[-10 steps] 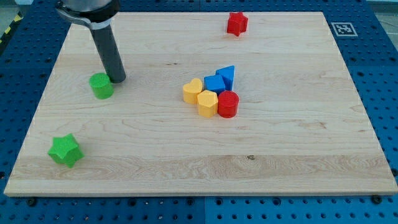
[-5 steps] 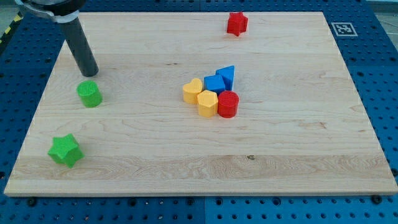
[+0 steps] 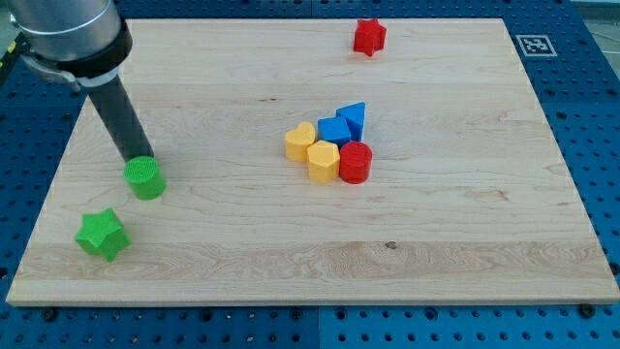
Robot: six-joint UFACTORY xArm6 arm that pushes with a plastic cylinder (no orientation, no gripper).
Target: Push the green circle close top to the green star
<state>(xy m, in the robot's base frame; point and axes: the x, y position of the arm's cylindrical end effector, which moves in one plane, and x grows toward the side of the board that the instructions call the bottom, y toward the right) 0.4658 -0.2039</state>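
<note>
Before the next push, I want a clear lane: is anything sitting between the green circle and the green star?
Nothing visible does. My tip sits at the top edge of the green circle, and only bare board lies between the circle and the green star toward the view's bottom left. Most other blocks cluster near the view's middle.

No readable text, only a black-and-white square marker at the board's top-right corner

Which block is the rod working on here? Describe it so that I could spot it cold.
Go to the wooden board's left side, where my tip comes down. The green circle sits right below the tip, touching or nearly so. It is a round, ribbed cylinder, unlike the pointed green star nearer the bottom left corner.
</note>
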